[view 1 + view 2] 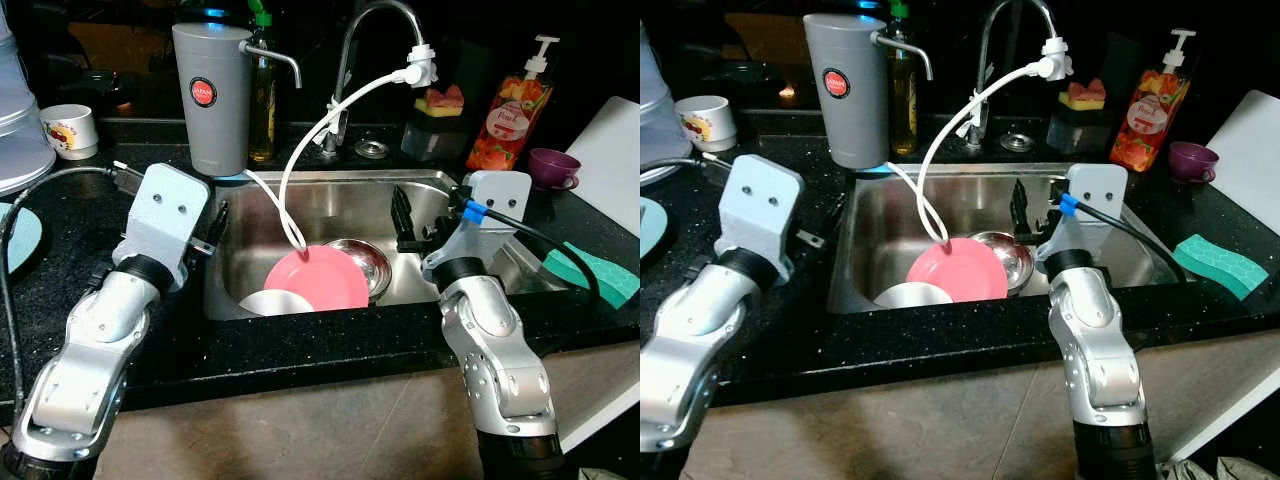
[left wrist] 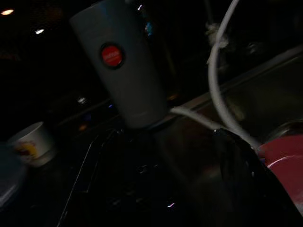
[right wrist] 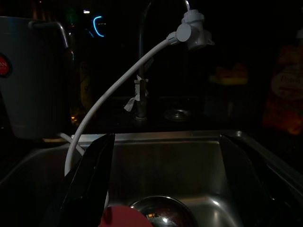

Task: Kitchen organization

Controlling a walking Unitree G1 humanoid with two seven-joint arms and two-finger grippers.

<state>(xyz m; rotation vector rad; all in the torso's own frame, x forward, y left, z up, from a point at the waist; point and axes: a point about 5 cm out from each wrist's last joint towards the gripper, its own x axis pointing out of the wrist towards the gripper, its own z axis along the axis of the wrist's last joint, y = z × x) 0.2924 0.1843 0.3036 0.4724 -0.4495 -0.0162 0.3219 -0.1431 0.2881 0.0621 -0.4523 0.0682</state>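
A black speckled tabletop (image 1: 330, 345) surrounds a steel sink (image 1: 330, 205), leaving only a narrow strip along its near edge. The basin's right half stands open down to the floor of the sink; its left-near part is taken up by dishes. A pink plate (image 1: 318, 278) lies there, overlapping a white dish (image 1: 272, 302) on its left and a steel bowl (image 1: 362, 262) on its right. A white hose (image 1: 300, 150) loops from the tap (image 1: 375, 40) down to the plate's far rim.

A grey water filter (image 1: 212, 95) stands at the sink's far left corner; its round red label carries writing too small to read. A soap bottle (image 1: 510, 115) with a fruit label stands far right, its wording also unreadable. A green sponge (image 1: 590, 272) lies on the right tabletop, a purple cup (image 1: 552, 167) beyond it, and a white printed cup (image 1: 68, 130) far left.

The right claw (image 1: 402, 218) hangs inside the basin, fingers spread and empty, just right of the steel bowl and apart from the plate. The left claw (image 1: 215, 235) sits at the sink's left rim, fingers spread and empty, left of the plate.
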